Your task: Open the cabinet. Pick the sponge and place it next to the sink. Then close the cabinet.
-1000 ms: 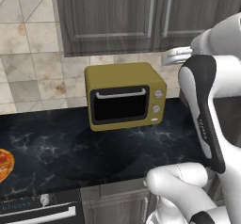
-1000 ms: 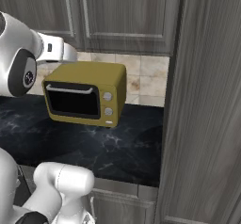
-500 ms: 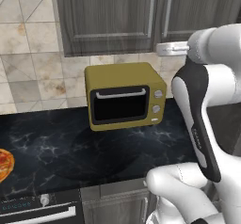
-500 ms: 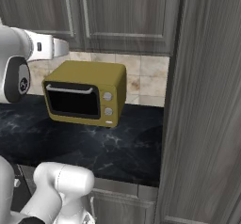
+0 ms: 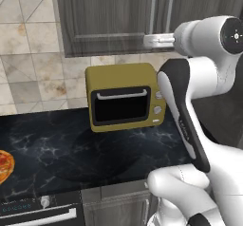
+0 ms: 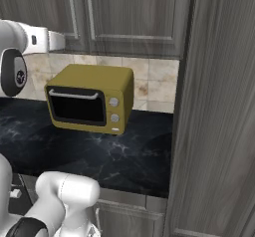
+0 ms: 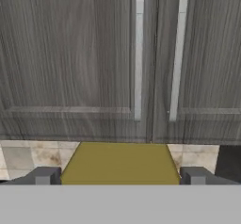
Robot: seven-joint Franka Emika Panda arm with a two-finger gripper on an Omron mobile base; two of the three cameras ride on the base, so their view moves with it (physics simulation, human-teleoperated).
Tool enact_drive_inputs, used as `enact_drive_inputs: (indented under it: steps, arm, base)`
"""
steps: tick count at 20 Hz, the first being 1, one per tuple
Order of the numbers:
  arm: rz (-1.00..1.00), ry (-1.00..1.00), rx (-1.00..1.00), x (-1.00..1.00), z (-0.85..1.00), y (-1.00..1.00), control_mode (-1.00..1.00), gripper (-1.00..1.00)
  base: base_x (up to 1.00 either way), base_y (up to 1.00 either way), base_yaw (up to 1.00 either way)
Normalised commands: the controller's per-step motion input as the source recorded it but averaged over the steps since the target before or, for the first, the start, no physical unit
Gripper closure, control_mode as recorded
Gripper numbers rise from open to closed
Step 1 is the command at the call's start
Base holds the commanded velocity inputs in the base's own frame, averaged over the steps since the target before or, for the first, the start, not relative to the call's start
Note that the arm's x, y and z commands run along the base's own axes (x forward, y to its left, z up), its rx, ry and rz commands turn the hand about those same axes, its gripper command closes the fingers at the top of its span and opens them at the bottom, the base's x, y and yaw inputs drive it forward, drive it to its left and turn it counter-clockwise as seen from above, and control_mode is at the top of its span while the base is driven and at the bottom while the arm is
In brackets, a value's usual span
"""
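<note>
While base cams show microwave (image 5: 124, 98) front, hand cam shows claw (image 7: 120, 176) wide, facing shut cabinet (image 7: 75, 63) doors.

Raised high on a bent white arm, forearm level and reaching forward just above the microwave (image 5: 124, 97). Tool (image 7: 120, 176) wide open, dark fingertips (image 7: 44, 175) apart, nothing between them, facing the cabinet (image 7: 70, 63) doors.

Microwave (image 5: 126, 97) on black counter (image 5: 57, 149)
</note>
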Motion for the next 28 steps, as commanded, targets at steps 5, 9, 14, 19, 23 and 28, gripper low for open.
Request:
enact_drive_inputs:
  steps: [5, 9, 14, 19, 23, 28]
  arm:
    - [0.0, 0.0, 0.0, 0.36, 0.07, 0.01, -1.0, -1.0]
    - [0.01, 0.0, 0.01, 0.39, 0.01, -0.11, -1.0, -1.0]
    - [0.01, 0.02, 0.0, 0.15, 0.05, -0.13, -1.0, -1.0]
    - [0.0, 0.2, 0.0, 0.0, 0.24, -0.01, -1.0, -1.0]
    - [0.0, 0.33, 0.0, 0.03, 0.14, 0.0, -1.0, -1.0]
    - [0.0, 0.1, 0.0, 0.1, 0.0, 0.0, -1.0, -1.0]
  base:
    - [0.0, 0.0, 0.0]
    - [0.0, 0.0, 0.0]
    - [0.0, 0.0, 0.0]
    - [0.0, 0.0, 0.0]
    - [0.0, 0.0, 0.0]
    - [0.0, 0.0, 0.0]
